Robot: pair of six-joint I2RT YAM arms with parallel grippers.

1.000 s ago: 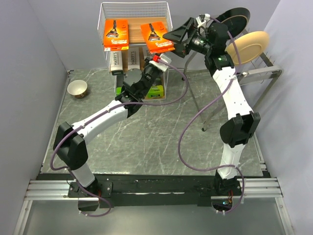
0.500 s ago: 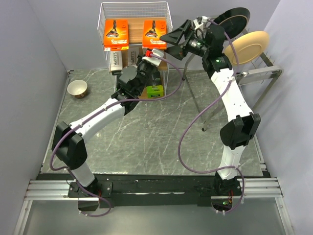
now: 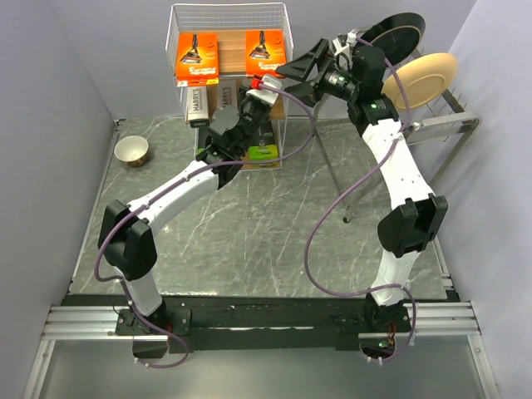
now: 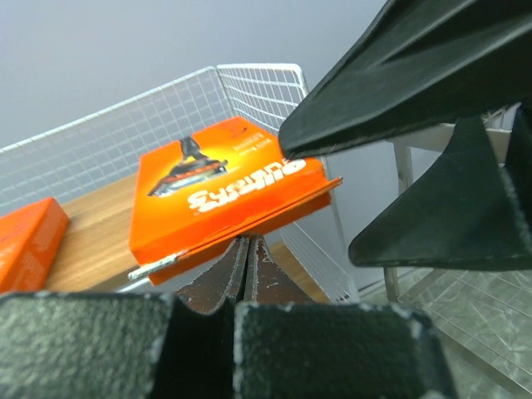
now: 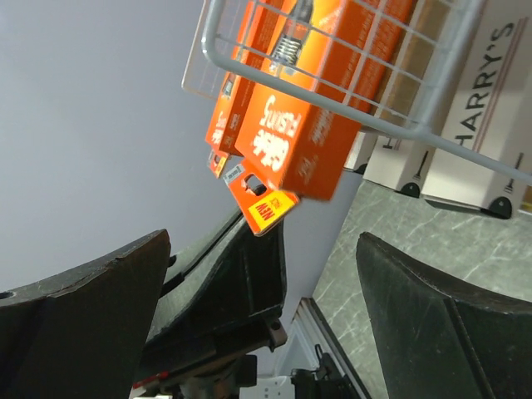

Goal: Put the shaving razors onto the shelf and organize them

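Observation:
The shelf (image 3: 229,7) stands at the back, with two flat orange razor packs on its top tier. The left pack (image 3: 197,58) lies flat. The right pack (image 3: 264,52) hangs over the front edge, its hang tab (image 5: 262,204) sticking out. My left gripper (image 3: 264,88) is shut, its tips (image 4: 248,245) touching the underside of that pack (image 4: 229,187) at its near edge. My right gripper (image 3: 299,54) stands open just right of the pack, empty, its fingers (image 4: 399,75) wide apart. White HARRY'S boxes (image 3: 197,106) stand on the middle tier. A black and lime box (image 3: 264,153) sits lower.
A small bowl (image 3: 131,150) sits at the left of the table. A grey dish rack (image 3: 440,125) at the back right holds a black plate (image 3: 399,29) and a tan plate (image 3: 424,79), close behind my right arm. The shelf's wire rim (image 5: 332,108) walls in the top tier.
My left gripper has shifted slightly sideways, staying by the shelf's top tier. The right orange pack has slid farther back onto the tier and straightened. My right gripper shifted slightly down and right, still open.

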